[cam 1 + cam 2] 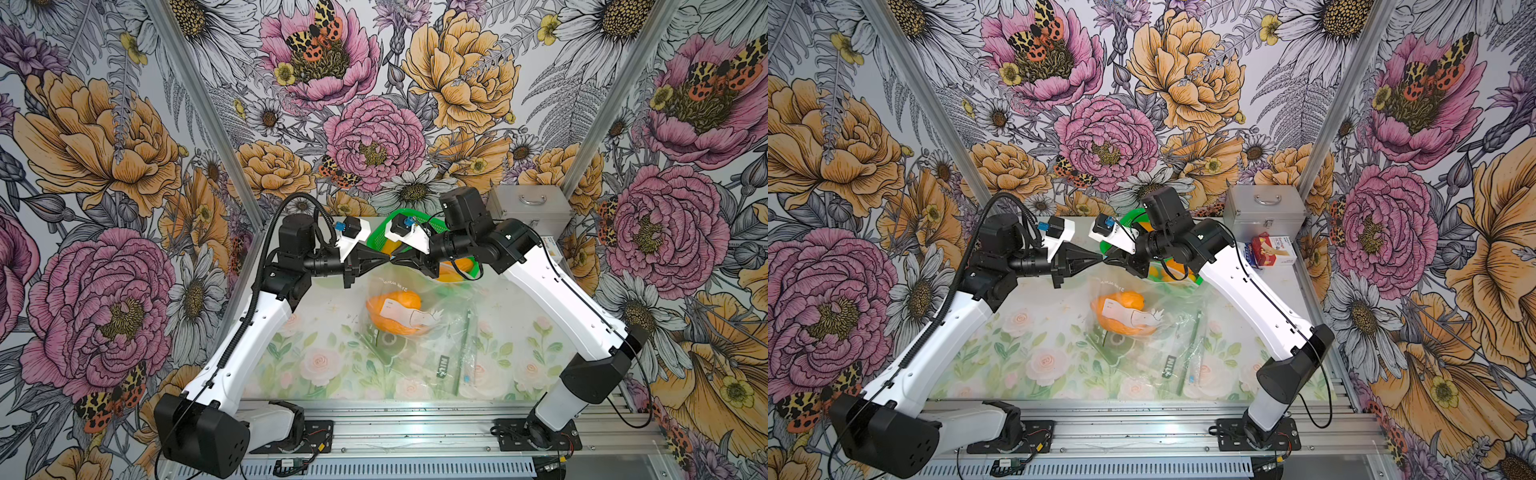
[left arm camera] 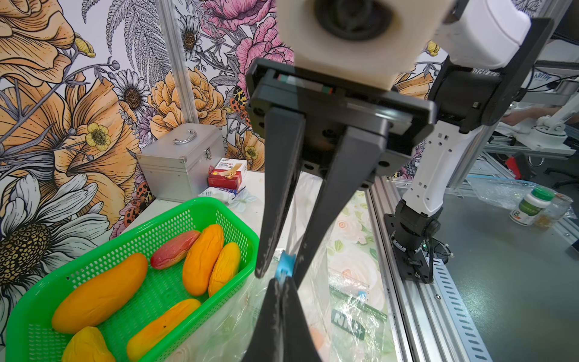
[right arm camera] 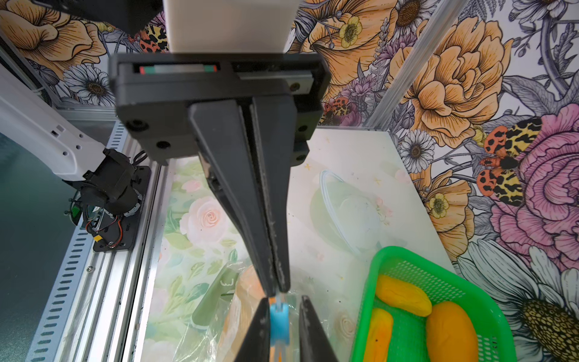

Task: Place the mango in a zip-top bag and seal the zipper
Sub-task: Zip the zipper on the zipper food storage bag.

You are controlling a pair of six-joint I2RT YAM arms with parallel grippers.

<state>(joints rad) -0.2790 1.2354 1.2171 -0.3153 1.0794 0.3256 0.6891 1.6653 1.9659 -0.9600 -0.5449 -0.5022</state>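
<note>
Above the table (image 1: pixel 311 365), at the bag's (image 1: pixel 440 307) raised top edge: meets tip to tip with both grippers. Pinches that edge with the left gripper (image 3: pixel 277 282), jaws fully together on the plastic. Straddles the blue slider (image 3: pixel 279 322) with the right gripper (image 2: pixel 279 272), jaws narrow, with a sliver of gap on one side, so not a firm grip yet. Shows the mango (image 1: pixel 395 311) already inside the bag, low in it and below the grippers; cannot tell whether resting on the table or hanging in the plastic. Leaves spare mangoes in the green basket (image 2: pixel 175 210) just behind.

Reads as past loading and into sealing, at its very start, with the slider just beside the anchoring pinch. Calls next for closing fully on the slider, then drawing it along the zipper away from the left gripper, with the edge taut and level. Needs a firm left pinch throughout; otherwise risks bunching the plastic or slipping off the slider. Cannot tell the zipper's open length from these views.
</note>
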